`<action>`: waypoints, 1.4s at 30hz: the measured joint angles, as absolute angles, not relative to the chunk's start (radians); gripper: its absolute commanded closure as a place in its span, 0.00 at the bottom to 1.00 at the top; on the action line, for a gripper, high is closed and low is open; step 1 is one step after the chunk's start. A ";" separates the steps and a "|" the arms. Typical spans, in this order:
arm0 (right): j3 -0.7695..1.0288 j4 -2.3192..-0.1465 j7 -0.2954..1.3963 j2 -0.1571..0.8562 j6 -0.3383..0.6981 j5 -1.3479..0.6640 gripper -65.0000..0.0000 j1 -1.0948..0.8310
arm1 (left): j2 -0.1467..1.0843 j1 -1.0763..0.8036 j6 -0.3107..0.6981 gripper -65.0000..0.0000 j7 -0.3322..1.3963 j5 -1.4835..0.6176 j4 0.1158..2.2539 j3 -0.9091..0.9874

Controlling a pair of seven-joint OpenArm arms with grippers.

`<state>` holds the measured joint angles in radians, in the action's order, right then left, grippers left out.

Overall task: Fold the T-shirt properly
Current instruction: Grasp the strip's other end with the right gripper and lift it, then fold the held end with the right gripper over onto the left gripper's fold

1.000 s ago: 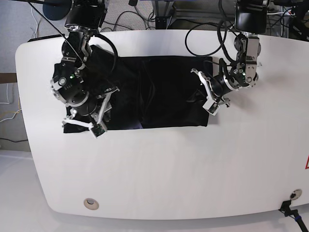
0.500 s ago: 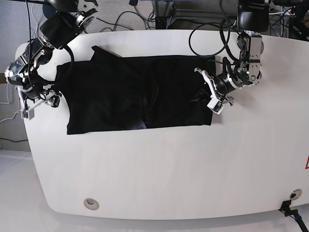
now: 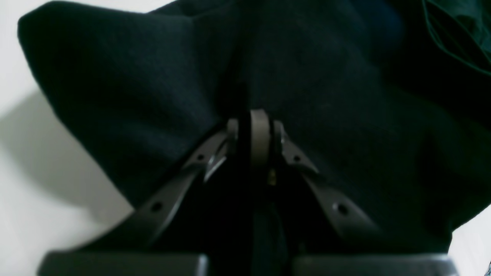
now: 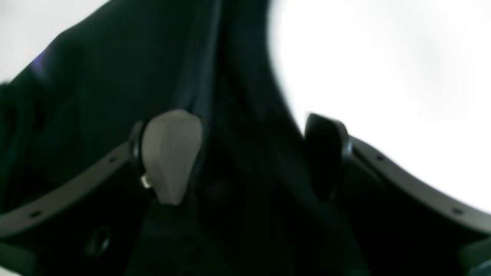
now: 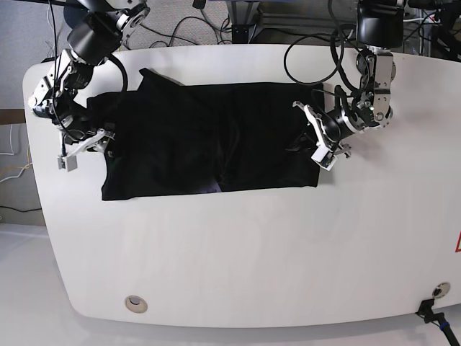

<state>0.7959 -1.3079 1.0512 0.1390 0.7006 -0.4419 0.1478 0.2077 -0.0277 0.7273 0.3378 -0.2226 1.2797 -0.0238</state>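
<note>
T-shirt (image 5: 202, 140) lies spread on white table (image 5: 252, 252), partly folded. Left gripper (image 3: 253, 128) pinches its edge. Right gripper (image 4: 245, 153) gapes, cloth between pads, seemingly loose. Risk: one-sided pull skews the fold, bunching fabric.

The white table (image 5: 238, 252) carries the black T-shirt (image 5: 209, 140), spread flat.
</note>
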 measured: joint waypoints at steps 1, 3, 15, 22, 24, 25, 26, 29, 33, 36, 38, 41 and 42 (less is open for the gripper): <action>0.785 -1.310 1.048 0.130 0.699 -0.442 0.33 0.148 | 0.208 -0.028 0.727 1.00 0.338 -0.223 1.280 -0.024; 0.762 -1.314 1.040 0.118 0.699 -0.442 0.33 0.149 | 0.208 -0.028 0.727 1.00 0.338 -0.223 1.280 -0.024; 0.725 -1.314 1.054 0.086 0.698 -0.426 1.00 0.146 | 0.209 -0.028 0.727 1.00 0.338 -0.222 1.280 -0.024; 0.654 -1.572 1.126 0.035 0.690 -0.416 1.00 0.068 | 0.209 -0.028 0.727 1.00 0.338 -0.222 1.279 -0.024; 0.635 -1.711 1.179 0.000 0.689 -0.417 1.00 0.061 | 0.209 -0.028 0.727 1.00 0.338 -0.222 1.279 -0.024; 0.613 -1.779 1.207 -0.022 0.685 -0.406 1.00 0.054 | 0.209 -0.027 0.727 1.00 0.338 -0.222 1.279 -0.024; 0.584 -1.827 1.217 -0.038 0.698 -0.416 1.00 0.042 | 0.209 -0.028 0.727 1.00 0.338 -0.222 1.279 -0.024; 0.481 -1.934 1.217 -0.088 0.696 -0.422 1.00 0.024 | 0.208 -0.028 0.727 1.00 0.337 -0.222 1.279 -0.024; 0.350 -1.934 1.227 -0.128 0.696 -0.417 1.00 0.022 | 0.208 -0.026 0.728 1.00 0.338 -0.222 1.279 -0.022; 0.268 -1.934 1.231 -0.157 0.695 -0.416 1.00 0.021 | 0.208 -0.025 0.728 1.00 0.339 -0.221 1.278 -0.022; 0.215 -1.934 1.226 -0.158 0.696 -0.423 1.00 0.027 | 0.208 -0.024 0.728 1.00 0.339 -0.221 1.278 -0.022; 0.154 -1.932 1.193 -0.151 0.685 -0.519 1.00 0.024 | 0.208 -0.023 0.728 1.00 0.339 -0.221 1.278 -0.021; 0.131 -1.930 1.171 -0.149 0.645 -0.552 1.00 0.024 | 0.208 -0.022 0.728 1.00 0.339 -0.221 1.277 -0.022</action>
<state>0.1314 -1.9301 1.1713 -0.1493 0.6445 -0.5522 0.0242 0.2085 -0.0223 0.7277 0.3393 -0.2211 1.2774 -0.0216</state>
